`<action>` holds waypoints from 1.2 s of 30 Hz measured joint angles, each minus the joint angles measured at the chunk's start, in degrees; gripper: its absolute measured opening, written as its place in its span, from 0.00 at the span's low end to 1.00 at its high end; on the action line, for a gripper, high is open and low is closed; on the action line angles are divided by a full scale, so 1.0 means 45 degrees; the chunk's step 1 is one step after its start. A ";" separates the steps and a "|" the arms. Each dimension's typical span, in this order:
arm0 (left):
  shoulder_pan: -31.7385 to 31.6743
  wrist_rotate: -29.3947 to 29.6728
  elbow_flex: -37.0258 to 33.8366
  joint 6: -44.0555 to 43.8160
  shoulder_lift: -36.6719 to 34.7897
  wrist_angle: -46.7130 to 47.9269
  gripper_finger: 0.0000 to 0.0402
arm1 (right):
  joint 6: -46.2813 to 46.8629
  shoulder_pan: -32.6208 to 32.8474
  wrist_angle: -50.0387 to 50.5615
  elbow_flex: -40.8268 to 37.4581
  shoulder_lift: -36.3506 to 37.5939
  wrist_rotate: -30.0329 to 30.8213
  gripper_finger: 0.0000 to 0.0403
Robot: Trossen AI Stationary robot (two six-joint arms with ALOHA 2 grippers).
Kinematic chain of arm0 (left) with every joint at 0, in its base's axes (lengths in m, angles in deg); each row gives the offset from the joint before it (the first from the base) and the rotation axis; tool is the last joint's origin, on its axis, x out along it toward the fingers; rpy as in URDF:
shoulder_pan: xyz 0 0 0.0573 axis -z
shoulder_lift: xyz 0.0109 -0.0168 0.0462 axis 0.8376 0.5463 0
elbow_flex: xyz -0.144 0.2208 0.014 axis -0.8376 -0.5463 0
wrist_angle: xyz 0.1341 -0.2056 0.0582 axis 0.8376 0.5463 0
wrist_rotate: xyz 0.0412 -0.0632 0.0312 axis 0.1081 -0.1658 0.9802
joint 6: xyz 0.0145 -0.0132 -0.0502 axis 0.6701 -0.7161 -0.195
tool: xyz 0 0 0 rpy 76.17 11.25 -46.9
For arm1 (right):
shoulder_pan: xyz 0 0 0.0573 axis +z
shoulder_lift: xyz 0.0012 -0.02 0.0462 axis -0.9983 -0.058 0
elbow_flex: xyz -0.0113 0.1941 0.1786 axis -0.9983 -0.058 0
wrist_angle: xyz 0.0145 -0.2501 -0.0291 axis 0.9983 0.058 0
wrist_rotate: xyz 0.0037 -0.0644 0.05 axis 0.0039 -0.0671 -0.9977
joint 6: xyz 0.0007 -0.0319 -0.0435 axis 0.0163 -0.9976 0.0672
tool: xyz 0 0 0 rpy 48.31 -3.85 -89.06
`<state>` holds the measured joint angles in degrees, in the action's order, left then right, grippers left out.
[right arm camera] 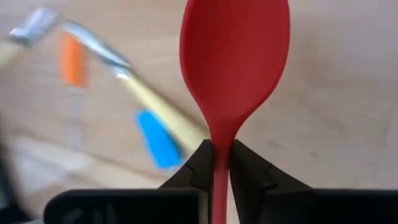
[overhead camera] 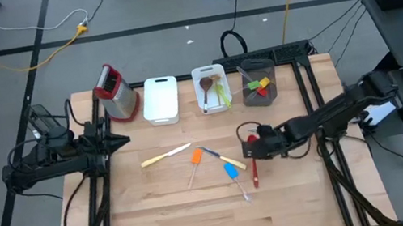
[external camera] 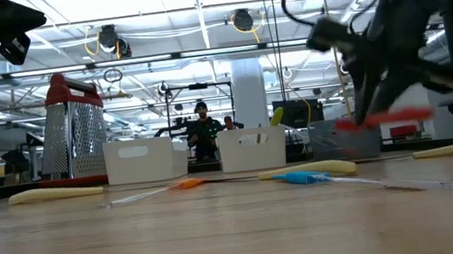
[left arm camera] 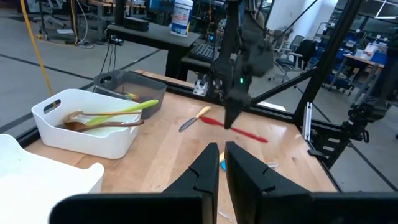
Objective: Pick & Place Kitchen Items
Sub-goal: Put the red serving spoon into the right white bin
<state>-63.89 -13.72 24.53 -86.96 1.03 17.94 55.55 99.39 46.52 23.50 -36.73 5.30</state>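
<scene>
Red spoon (right arm camera: 235, 68): clamped by its neck between my right gripper's (right arm camera: 216, 163) fingers, bowl pointing out ahead, carried clear of the wooden table (overhead camera: 162, 218) right of centre. Beside it on the boards: blue spatula (overhead camera: 232, 171), orange spatula (overhead camera: 196, 157), two cream-handled knives (overhead camera: 164, 156), clustered mid-table. Far edge: box grater (overhead camera: 116, 93), one white bin (overhead camera: 160, 99) alongside, a second white bin (overhead camera: 210, 89) holding a wooden spoon and green utensil, grey container (overhead camera: 258, 83) with coloured pieces. My left gripper (left arm camera: 219, 163): jaws together on nothing, waiting at the table's left edge.
</scene>
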 joint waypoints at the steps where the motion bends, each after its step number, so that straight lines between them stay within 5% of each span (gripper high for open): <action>1: 0.0003 0.0000 0.0000 -0.0006 0.0000 0.0000 0.08 | -0.0066 -0.0093 -0.0137 0.0009 0.0371 0.0075 0.05; 12: 0.0000 -0.0005 -0.0001 -0.0229 0.0000 -0.0005 0.08 | -0.3450 -0.2980 -0.5492 0.0029 0.2816 -0.0366 0.05; 20: 0.0002 0.0517 0.0000 -0.0627 0.0000 -0.0097 0.08 | -0.4175 -0.6951 -0.8203 0.0056 0.2463 -0.4083 0.05; 25: -0.0002 0.0568 0.0000 -0.0708 0.0000 -0.0117 0.08 | -0.2705 -0.9026 -1.0516 0.0063 0.1334 -0.7047 0.05; 36: 0.0002 0.1388 0.0000 -0.0880 0.0000 -0.0117 0.08 | -0.1429 -1.1164 -1.1449 0.2917 -0.2337 -1.0955 0.05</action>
<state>-63.88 -7.47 24.53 -90.92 1.03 17.42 49.11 49.15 -5.00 36.63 -47.24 -43.99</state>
